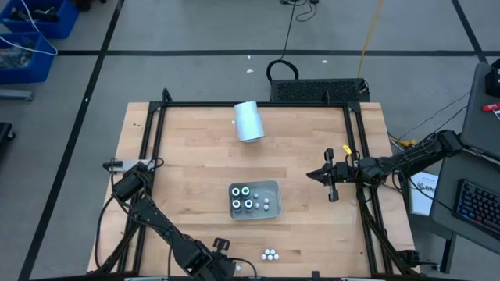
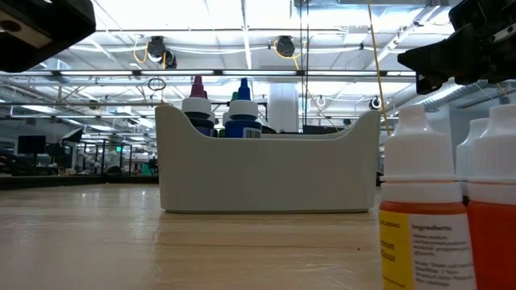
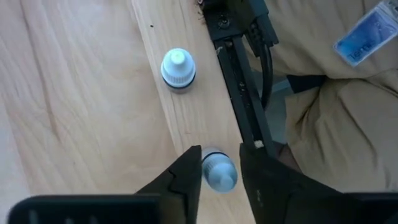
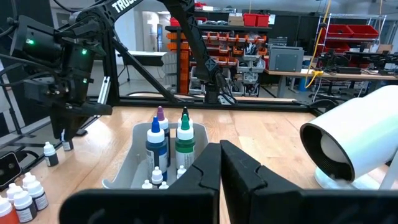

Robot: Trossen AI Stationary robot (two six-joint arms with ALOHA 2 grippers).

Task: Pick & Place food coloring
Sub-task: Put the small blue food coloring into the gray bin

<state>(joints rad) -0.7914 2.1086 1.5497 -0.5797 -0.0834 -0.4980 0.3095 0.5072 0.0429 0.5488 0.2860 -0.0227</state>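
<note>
White-capped bottle (image 3: 217, 172) between left hand (image 3: 219, 177) fingers

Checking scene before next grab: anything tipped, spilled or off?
The pale-blue cylinder is held tilted over a round base at the table's far edge. No spill shows. Bottles in the grey tray stand upright; the left gripper brackets one loose bottle.
</note>
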